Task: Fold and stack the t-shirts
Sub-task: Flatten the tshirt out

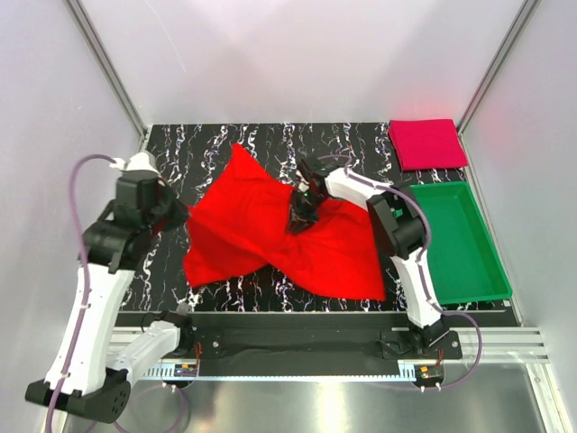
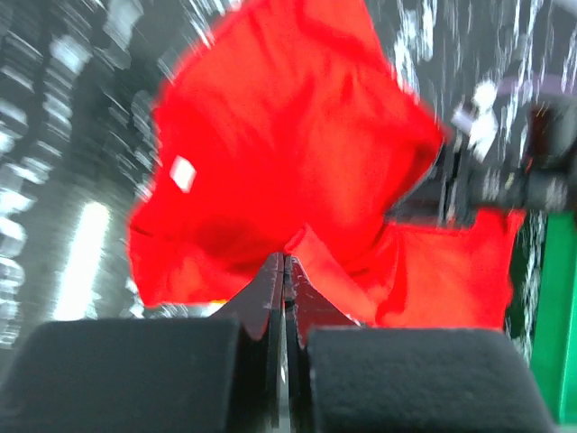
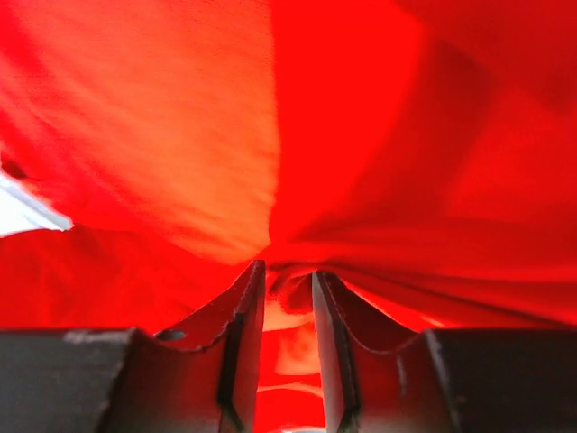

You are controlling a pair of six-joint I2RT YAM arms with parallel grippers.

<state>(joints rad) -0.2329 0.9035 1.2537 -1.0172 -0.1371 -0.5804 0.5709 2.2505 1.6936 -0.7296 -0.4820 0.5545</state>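
The bright red t-shirt point(image 1: 252, 230) lies crumpled and partly lifted across the middle of the black marbled table point(image 1: 189, 149). My left gripper point(image 1: 180, 216) is at its left edge, its jaws shut on a thin edge of the red cloth point(image 2: 288, 135); the pinch shows in the left wrist view point(image 2: 285, 262). My right gripper point(image 1: 302, 215) is at the shirt's middle, partly open around a bunched fold of red cloth point(image 3: 361, 135) in the right wrist view point(image 3: 288, 275). The darker crimson t-shirt point(image 1: 426, 142) lies folded flat at the back right corner.
A green plastic tray point(image 1: 455, 236) stands at the right side of the table, just in front of the crimson shirt; its edge shows in the left wrist view point(image 2: 552, 343). White walls close the table in on the left, back and right.
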